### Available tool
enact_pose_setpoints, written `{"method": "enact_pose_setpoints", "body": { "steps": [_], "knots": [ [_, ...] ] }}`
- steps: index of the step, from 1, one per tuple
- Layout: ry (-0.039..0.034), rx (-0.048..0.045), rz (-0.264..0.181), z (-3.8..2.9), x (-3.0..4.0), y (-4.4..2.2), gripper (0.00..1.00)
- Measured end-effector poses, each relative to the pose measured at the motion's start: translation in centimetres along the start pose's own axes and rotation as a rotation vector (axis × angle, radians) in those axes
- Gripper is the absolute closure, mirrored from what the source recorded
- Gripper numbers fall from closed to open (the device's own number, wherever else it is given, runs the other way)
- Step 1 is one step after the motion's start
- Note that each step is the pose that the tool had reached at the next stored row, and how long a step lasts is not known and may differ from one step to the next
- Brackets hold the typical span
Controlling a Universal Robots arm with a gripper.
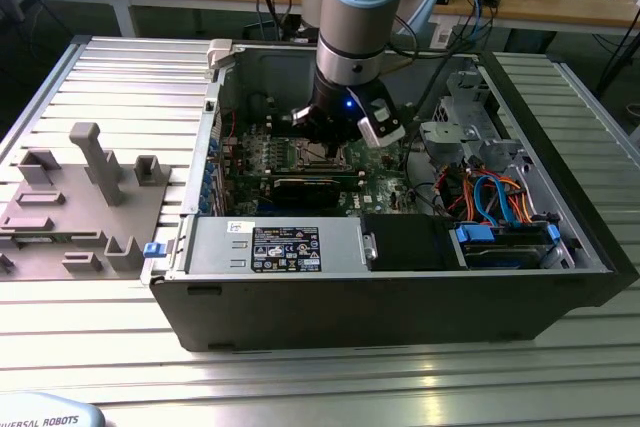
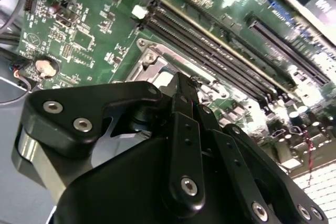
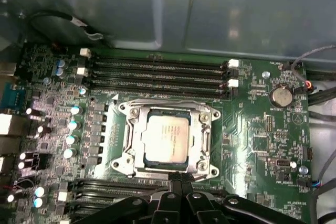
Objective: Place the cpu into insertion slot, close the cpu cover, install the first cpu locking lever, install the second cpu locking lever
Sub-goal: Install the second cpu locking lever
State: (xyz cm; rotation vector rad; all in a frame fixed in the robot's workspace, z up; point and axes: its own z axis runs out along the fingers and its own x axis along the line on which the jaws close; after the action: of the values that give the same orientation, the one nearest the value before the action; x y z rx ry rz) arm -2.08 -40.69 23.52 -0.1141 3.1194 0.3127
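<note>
In the first wrist view the cpu point(image 3: 167, 137) lies flat in the insertion slot point(image 3: 122, 111), its dull silver top showing through the window of the cpu cover point(image 3: 203, 136), which is folded down over it. A thin lever rod point(image 3: 168, 102) runs along the cover's side nearest the memory slots. My gripper point(image 3: 178, 178) is shut, its black fingertips together at the opposite edge of the socket frame. Nothing is pinched between them. The second wrist view has the gripper point(image 2: 185, 85) low over the silver frame point(image 2: 152, 61). In the exterior view the gripper point(image 1: 335, 142) is down inside the computer case.
Long black memory slots point(image 3: 157, 74) lie beside the socket, and more sit under the fingers. A coin battery point(image 3: 281, 96) and capacitors point(image 3: 71, 129) stand on the board. The case holds a power supply point(image 1: 280, 247) and a drive bay with blue cables point(image 1: 490, 197). A grey fixture point(image 1: 80, 197) is outside.
</note>
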Motion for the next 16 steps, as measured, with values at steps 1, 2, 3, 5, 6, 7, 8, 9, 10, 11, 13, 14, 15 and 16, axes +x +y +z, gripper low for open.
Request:
{"method": "enact_pose_setpoints", "body": {
  "steps": [1,2,3,5,6,7,8,9,10,11,13,14,15,16],
  "knots": [
    [-0.0001,-0.0033,0.0,-0.02,0.13,-0.16,0.89],
    [-0.0005,-0.0078,0.0,-0.05,0.3,-0.35,0.89],
    [-0.0008,-0.0133,0.0,-0.07,0.5,-0.47,0.89],
    [-0.0019,-0.026,0.0,-0.09,1.05,-0.61,0.89],
    [-0.0023,-0.0304,0.0,-0.09,1.36,-0.67,0.89],
    [-0.0025,-0.0311,0.0,-0.1,1.63,-0.72,0.89],
    [-0.0026,-0.0312,0.0,-0.1,1.81,-0.75,0.89],
    [-0.0028,-0.0312,0.0,-0.09,2.02,-0.78,0.89],
    [-0.0028,-0.0312,0.0,-0.08,2.17,-0.8,0.89],
    [-0.0029,-0.0312,0.0,-0.05,2.37,-0.82,0.89],
    [-0.0029,-0.0312,0.0,0.11,2.69,-0.89,0.89],
    [-0.0028,-0.0311,0.0,0.22,2.8,-0.92,0.89],
    [-0.0027,-0.031,-0.001,0.42,3.02,-0.97,0.89],
    [-0.0028,-0.0312,-0.001,0.56,3.19,-0.98,0.89]
  ]
}}
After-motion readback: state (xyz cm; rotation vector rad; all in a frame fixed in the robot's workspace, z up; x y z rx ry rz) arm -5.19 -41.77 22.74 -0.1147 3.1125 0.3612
